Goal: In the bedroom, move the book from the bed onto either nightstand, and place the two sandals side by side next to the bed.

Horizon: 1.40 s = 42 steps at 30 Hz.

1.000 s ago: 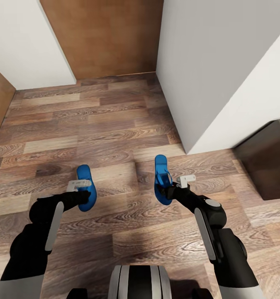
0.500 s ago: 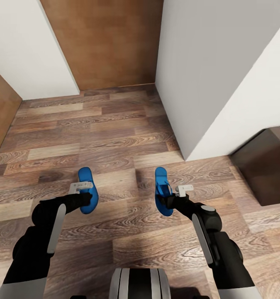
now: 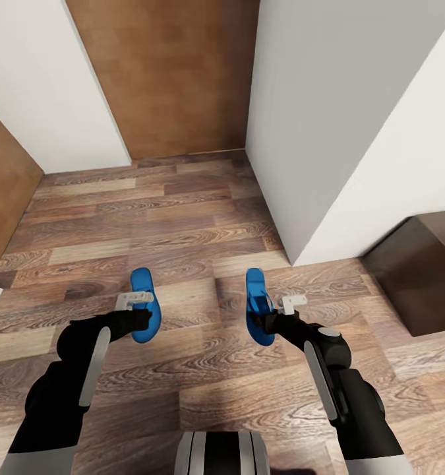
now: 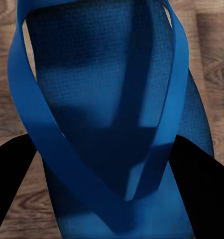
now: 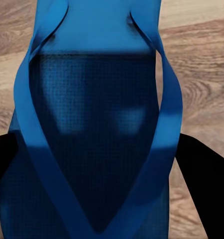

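Left fingers (image 3: pixel 140 318): pinching the left sandal (image 3: pixel 143 305) at its near end. In the left wrist view the dark fingers (image 4: pixel 12 179) sit on both sides of the sole, strap V (image 4: pixel 142 164) between them.

Right fingers (image 3: pixel 262 321): same, pinching the right sandal (image 3: pixel 256 305) near its near end. Right wrist view shows dark fingers (image 5: pixel 201 174) flanking the sole, strap (image 5: pixel 167 129) spreading toward the far end.

Left sandal: long axis runs away from the robot, tilted slightly, with the far end leaning left. Sole roughly flat, strap side up. Can't tell whether it's resting on the floor (image 3: pixel 182 218) or held just above it.

Right sandal: long axis straight away from the robot, nearly parallel to the left one. It looks roughly flat, strap side up, in the head view. Floor contact likewise unclear.

The two sandals are well apart, a stretch of bare wood plank between them, roughly level with each other.

Both arms reach forward and down from the trunk (image 3: pixel 222 452), with a white bracket on each wrist.

Surroundings: a white wall corner (image 3: pixel 295 257) juts in just beyond and to the right of the right sandal. Dark brown furniture (image 3: pixel 420 270) sits at the right edge, past the corner. A brown wooden panel (image 3: pixel 176 72) lies straight ahead between white walls, and another brown panel (image 3: pixel 4 191) is at the left edge.
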Tool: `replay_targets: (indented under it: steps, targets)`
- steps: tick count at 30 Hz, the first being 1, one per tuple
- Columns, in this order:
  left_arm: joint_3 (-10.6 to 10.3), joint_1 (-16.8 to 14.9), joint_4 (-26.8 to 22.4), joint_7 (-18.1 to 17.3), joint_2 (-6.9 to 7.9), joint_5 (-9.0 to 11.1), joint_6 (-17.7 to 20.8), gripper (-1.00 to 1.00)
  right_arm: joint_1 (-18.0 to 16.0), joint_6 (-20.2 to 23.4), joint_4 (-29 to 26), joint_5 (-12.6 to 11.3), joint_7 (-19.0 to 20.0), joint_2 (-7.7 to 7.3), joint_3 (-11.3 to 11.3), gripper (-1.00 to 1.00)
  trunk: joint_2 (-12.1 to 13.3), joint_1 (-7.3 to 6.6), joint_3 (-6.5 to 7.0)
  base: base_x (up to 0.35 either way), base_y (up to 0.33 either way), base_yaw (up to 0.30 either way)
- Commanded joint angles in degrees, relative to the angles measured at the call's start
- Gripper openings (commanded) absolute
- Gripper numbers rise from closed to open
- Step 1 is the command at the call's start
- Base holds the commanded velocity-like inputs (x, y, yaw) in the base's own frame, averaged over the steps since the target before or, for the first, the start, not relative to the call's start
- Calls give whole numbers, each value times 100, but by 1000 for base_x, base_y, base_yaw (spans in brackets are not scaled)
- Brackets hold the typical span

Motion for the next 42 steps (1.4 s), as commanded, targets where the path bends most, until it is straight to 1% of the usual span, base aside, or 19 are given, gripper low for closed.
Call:
replay_targets:
  steps: [1,6,11,42]
  targets:
    - [7,27,0,2,-1,31,28,-100,-2,30,-5,-14,5,1,-5,-100,0,-3,19,0,0,0]
    - [2,163,28,31,-2,13,28,-100,-2,32,-4,-14,5,1,-5,-100,7,-16,130,0,0,0]
    - [8,197,117,28,-1,-15,28,-100,-2,32,-4,-14,5,1,-5,-100,14,-29,241,0,0,0]
    - [10,207,170,47,0,-25,28,-100,-2,32,-4,-14,5,1,-5,-100,55,-109,928,0,0,0]
